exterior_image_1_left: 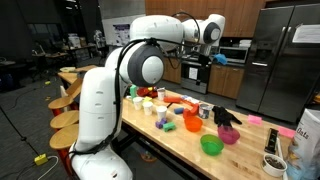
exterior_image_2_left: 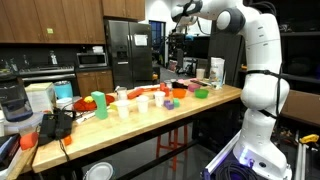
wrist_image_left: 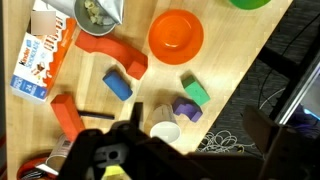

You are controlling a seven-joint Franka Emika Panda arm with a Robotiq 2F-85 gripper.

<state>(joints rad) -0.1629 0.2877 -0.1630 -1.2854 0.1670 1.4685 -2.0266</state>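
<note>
cup: white cup (wrist_image_left: 165, 132) stands near the desk (wrist_image_left: 232, 60) long edge, directly below the end effector (wrist_image_left: 198, 128) in the wrist view.
block: purple block (wrist_image_left: 186, 108) just beside the cup, green block (wrist_image_left: 195, 91) next to it.
end effector: jaws wide apart, empty. It hangs well above the desk and touches nothing.
further in: blue block (wrist_image_left: 117, 84), orange angle piece (wrist_image_left: 122, 56), red block (wrist_image_left: 65, 112).
beyond: orange bowl (wrist_image_left: 175, 35) looks empty. Snack box (wrist_image_left: 40, 55) lies toward the far edge.
progress: my read is no grasp started. All pieces lie loose on the desk, none stacked or in the bowl.
</note>
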